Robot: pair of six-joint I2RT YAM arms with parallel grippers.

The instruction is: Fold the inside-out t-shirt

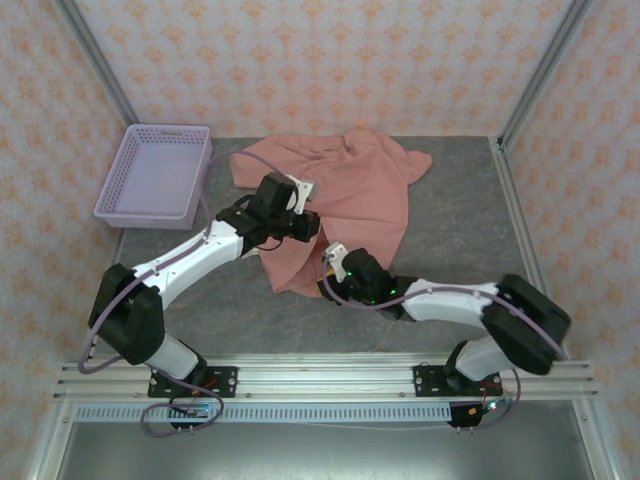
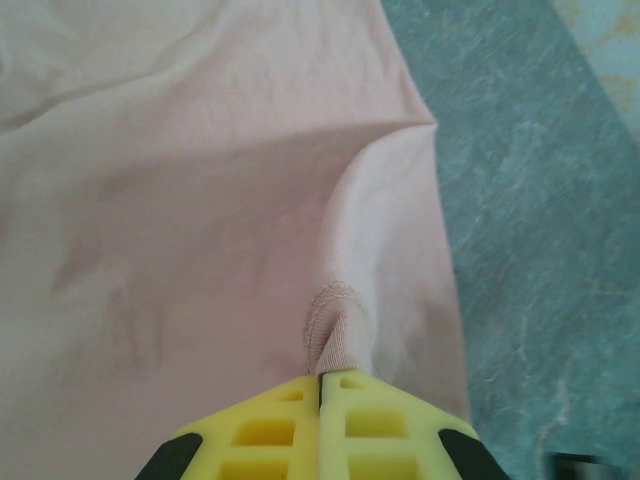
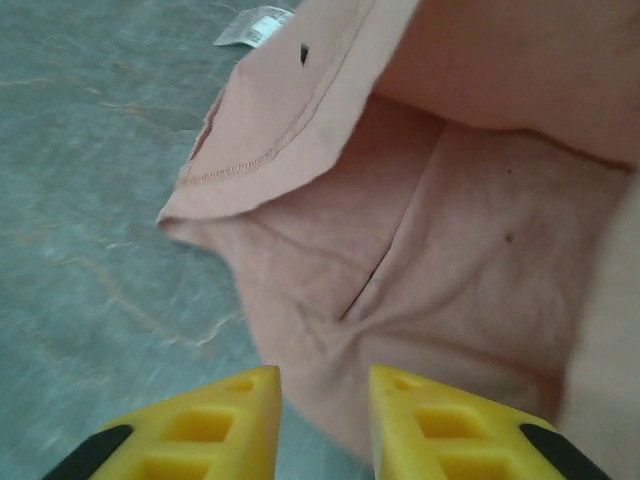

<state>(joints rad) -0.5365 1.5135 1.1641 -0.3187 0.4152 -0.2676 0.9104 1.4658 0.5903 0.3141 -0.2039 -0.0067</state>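
T-shirt [image 1: 350, 200] | left tool [image 2: 320, 385] clamped on hem pinch | right tool [image 3: 325, 385] narrowly parted astride lower fold, not gripping | cloth crumpled mid-counter [image 1: 450, 230] | risk: right tool catches one layer only, so fold slips when lifted

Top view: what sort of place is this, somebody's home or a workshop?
Probably a robot test booth, not a home: a left arm and right arm bolted to a metal rail, patterned panels in metal framing boxing in a table, with a t-shirt and basket laid out.
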